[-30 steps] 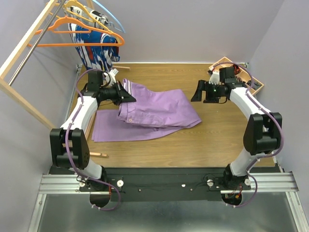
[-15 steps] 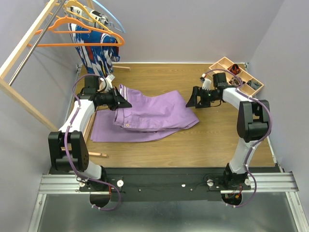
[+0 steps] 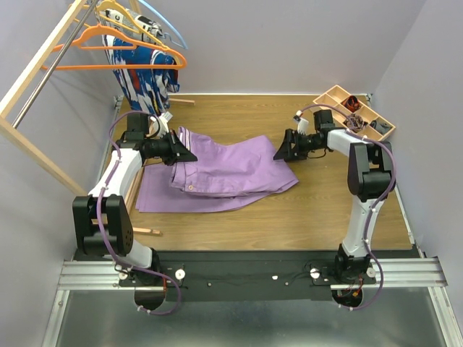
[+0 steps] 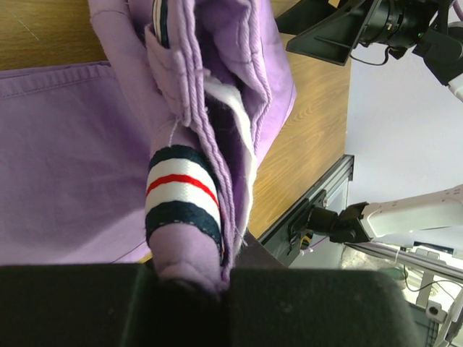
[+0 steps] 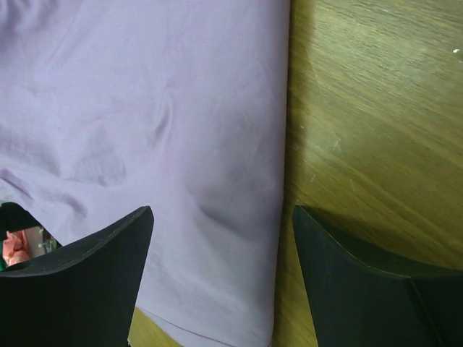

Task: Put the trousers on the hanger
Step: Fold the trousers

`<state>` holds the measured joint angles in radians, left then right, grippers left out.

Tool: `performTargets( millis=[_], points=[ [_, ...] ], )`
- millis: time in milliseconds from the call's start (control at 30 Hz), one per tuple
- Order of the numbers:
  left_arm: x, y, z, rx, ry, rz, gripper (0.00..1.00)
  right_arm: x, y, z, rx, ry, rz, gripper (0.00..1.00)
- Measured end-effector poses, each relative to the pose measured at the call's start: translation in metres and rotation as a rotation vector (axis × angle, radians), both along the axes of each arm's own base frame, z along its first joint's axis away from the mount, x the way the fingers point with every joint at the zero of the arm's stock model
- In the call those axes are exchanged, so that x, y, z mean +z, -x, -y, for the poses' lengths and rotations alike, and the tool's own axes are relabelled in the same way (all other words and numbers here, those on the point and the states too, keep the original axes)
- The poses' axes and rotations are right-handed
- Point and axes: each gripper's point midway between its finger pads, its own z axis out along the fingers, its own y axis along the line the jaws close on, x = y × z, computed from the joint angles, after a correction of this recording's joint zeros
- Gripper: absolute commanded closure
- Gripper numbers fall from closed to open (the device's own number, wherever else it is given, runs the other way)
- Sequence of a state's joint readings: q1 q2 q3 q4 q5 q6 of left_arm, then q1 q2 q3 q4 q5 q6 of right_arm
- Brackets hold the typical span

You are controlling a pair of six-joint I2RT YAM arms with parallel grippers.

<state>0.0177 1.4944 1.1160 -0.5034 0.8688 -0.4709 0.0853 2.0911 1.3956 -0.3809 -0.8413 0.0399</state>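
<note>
The lilac trousers (image 3: 231, 166) lie folded on the wooden table. My left gripper (image 3: 182, 150) is shut on their striped waistband at the left end; in the left wrist view the waistband (image 4: 181, 195) is pinched in the gripper (image 4: 217, 271). My right gripper (image 3: 282, 150) is open, low over the trousers' right edge. In the right wrist view the gripper (image 5: 224, 238) straddles the edge of the cloth (image 5: 145, 108), with nothing held. The bright orange hanger (image 3: 116, 50) hangs on the rail at the upper left, far from both grippers.
A blue, white and red garment (image 3: 141, 79), a paler yellow hanger (image 3: 119, 14) and a light blue hanger (image 3: 163, 25) share the wooden rack (image 3: 29, 87). A wooden compartment tray (image 3: 354, 112) stands at the back right. A wooden stick (image 3: 148, 231) lies near the left base.
My right gripper moved left to the trousers' right edge. My left gripper drew the waistband a little left and toward the front, then held still.
</note>
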Motion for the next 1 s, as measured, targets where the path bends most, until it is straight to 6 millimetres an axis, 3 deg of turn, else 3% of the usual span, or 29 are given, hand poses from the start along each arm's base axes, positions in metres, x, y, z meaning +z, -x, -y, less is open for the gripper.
performTargets(
  millis=[67, 100, 167, 267, 333, 367, 600, 733, 833, 1000],
  points=[
    [-0.001, 0.0, 0.0, 0.001, -0.001, -0.002, 1.0, 0.0, 0.001, -0.004, 0.011, -0.009, 0.001, 0.25],
    [-0.001, 0.0, 0.0, 0.001, -0.002, -0.003, 1.0, -0.001, 0.001, -0.007, 0.021, -0.013, 0.004, 0.34],
    [-0.002, -0.001, 0.0, 0.002, -0.003, -0.005, 1.0, -0.003, 0.003, -0.012, 0.036, -0.018, 0.005, 0.41],
    [-0.003, -0.001, -0.001, 0.001, -0.005, -0.005, 1.0, -0.009, 0.01, -0.021, 0.062, -0.025, -0.009, 0.58],
    [-0.004, -0.001, -0.001, 0.0, -0.007, -0.005, 1.0, -0.013, 0.015, -0.025, 0.071, -0.024, -0.023, 0.82],
    [-0.004, -0.001, -0.001, -0.001, -0.007, -0.005, 1.0, -0.015, 0.018, -0.028, 0.078, -0.024, -0.03, 0.98],
    [-0.012, -0.008, -0.003, 0.005, -0.025, -0.013, 1.0, -0.025, 0.032, -0.025, 0.035, 0.005, -0.092, 0.99],
    [-0.018, -0.024, 0.0, -0.001, -0.043, -0.015, 1.0, -0.014, 0.037, -0.002, -0.066, 0.098, -0.089, 0.99],
    [-0.023, -0.036, 0.012, -0.035, -0.055, -0.004, 1.0, 0.008, 0.034, 0.034, -0.198, 0.201, -0.059, 0.99],
    [-0.026, -0.052, 0.07, -0.172, -0.052, 0.06, 1.0, 0.03, 0.028, 0.101, -0.412, 0.429, -0.013, 0.99]
  ],
)
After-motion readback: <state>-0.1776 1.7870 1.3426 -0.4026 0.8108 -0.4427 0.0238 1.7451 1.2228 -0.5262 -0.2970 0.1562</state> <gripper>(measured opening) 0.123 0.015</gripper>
